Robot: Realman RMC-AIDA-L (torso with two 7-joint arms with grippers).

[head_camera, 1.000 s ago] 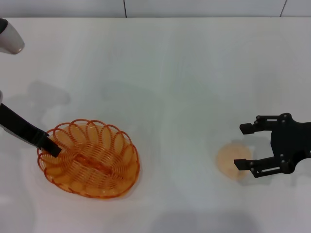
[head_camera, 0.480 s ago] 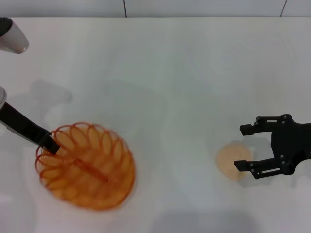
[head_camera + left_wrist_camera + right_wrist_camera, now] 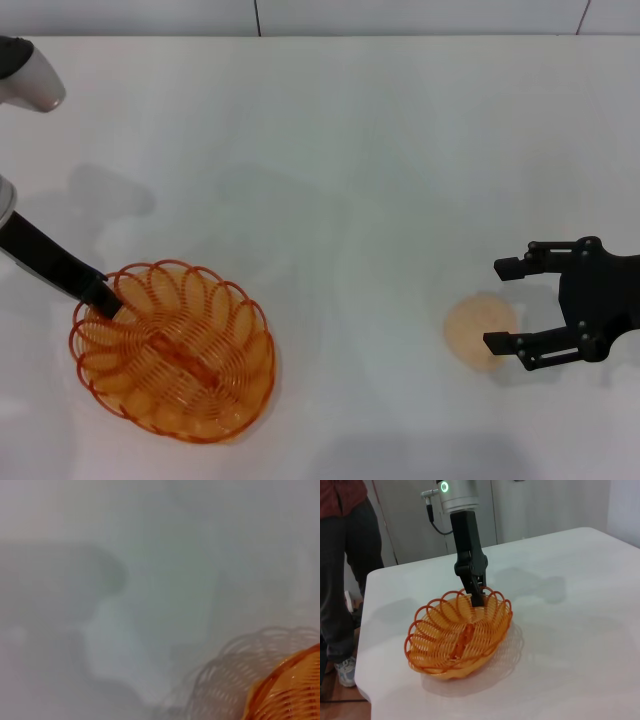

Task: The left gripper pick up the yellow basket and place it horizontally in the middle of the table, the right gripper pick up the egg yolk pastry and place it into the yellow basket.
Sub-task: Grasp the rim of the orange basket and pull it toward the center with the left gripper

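The yellow basket (image 3: 172,348) is at the table's front left, its long axis running diagonally. My left gripper (image 3: 103,298) is shut on its rim at the far left side. In the right wrist view the basket (image 3: 457,635) hangs tilted just above the table, with the left gripper (image 3: 476,596) pinching its rim from above. A corner of the basket shows in the left wrist view (image 3: 290,692). The egg yolk pastry (image 3: 478,330) lies on the table at the front right. My right gripper (image 3: 505,305) is open just right of it, the nearer finger at the pastry's edge.
The white table (image 3: 350,150) stretches wide between the basket and the pastry. In the right wrist view a person (image 3: 345,555) stands beyond the table's edge (image 3: 365,645), close to the basket.
The left gripper has closed and turned the basket by its rim; it now sits a little nearer the front. The right gripper and the pastry have not moved.
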